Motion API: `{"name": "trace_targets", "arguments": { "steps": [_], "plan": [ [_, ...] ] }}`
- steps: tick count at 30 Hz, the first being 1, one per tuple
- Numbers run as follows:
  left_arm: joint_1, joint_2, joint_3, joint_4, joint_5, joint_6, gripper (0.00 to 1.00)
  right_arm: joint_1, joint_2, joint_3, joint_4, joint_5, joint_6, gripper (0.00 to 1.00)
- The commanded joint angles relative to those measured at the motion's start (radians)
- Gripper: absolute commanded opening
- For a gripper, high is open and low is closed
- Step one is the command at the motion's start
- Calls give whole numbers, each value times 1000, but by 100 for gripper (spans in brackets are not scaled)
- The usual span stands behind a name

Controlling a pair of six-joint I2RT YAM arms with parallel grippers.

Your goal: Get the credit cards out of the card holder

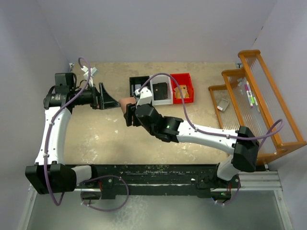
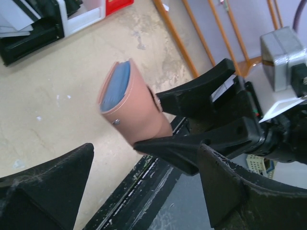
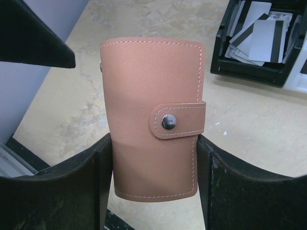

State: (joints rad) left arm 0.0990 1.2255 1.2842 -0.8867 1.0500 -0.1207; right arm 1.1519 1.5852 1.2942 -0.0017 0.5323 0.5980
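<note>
since snap tab point(image 3: 177, 120) is fastened, card holder point(image 3: 153, 120) shut. right gripper point(image 3: 153, 143) jaws clamp its lower half, aloft just near side of black bin point(image 1: 139, 86). left gripper point(image 1: 108, 101) jaws wide, empty, left of bin: pinch tab tip, peel off; right grip firm.

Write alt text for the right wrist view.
Salmon-pink card holder, snap tab fastened, gripped upright by the right hand above a tan table. A black bin of loose cards sits at upper right.
</note>
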Motion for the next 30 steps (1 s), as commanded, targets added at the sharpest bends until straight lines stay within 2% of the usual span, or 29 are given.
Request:
{"name": "trace_targets", "arguments": {
  "steps": [1,8,11,14,17,20,23,30],
  "plan": [
    [7,-22,20,58,107,-53,88,26,-16,60,102,-14,-49,59],
    [7,6,4,11,14,2,83,69,-10,96,117,8,-89,59],
    [7,-11,6,27,-43,-3,73,82,-6,106,119,17,-97,59],
    [7,-50,-3,75,-101,-23,70,91,-7,106,129,22,-100,59],
    [7,-54,-5,74,-51,-37,63,97,0,119,133,28,-103,59],
    [7,-32,-6,50,60,-40,54,101,18,141,129,40,-106,60],
    [7,-7,2,-8,144,-18,42,101,31,157,127,69,-110,60],
    [7,0,26,-113,159,53,20,101,31,159,110,68,-110,63]
  ]
}}
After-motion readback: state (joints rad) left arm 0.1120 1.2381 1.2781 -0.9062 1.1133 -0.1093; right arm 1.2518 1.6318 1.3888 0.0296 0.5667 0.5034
